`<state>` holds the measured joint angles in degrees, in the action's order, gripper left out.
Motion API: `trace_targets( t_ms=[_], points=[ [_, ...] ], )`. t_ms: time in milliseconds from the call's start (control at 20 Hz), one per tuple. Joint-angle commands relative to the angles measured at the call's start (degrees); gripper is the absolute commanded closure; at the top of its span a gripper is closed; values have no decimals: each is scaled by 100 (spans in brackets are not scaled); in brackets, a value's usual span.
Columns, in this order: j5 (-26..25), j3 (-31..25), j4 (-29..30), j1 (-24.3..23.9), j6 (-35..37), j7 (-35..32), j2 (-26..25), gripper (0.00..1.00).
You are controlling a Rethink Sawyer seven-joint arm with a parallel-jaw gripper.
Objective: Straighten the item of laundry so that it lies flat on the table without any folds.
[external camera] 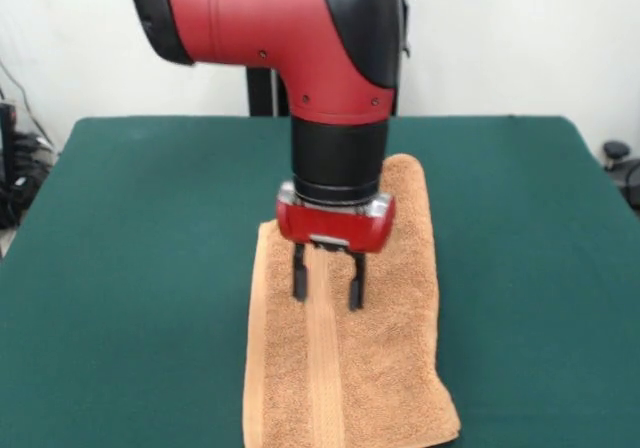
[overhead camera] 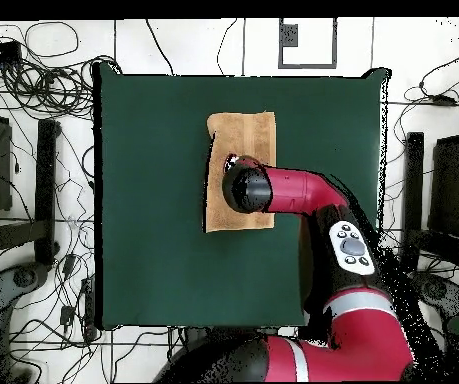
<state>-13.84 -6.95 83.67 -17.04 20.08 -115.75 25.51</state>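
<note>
Table, towel, gripper: one arm over the cloth.
Table (external camera: 120, 268): green, large. Towel (external camera: 390, 368): orange-tan, a long strip near the table's middle, its right side doubled over, woven band running lengthwise. Gripper (external camera: 327, 290): pointing down above the towel, fingers apart, holding nothing.

Glossy red tubular arm shell (external camera: 270, 23) with small dark screws and black joint caps. Black cylindrical wrist, then red-and-silver gripper (external camera: 327, 286) with two black fingers. Grey oval button pad (overhead camera: 351, 246) on the upper link.
</note>
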Motion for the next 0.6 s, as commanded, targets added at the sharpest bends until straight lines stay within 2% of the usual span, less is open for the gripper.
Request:
trace_targets(
  t_ms=[50,350,600],
  points=[
    [-43,337,307,-49,918,-221,473,0],
    [67,213,717,-159,204,-685,37,0],
    [35,226,825,-160,-323,-883,-264,0]
  ],
)
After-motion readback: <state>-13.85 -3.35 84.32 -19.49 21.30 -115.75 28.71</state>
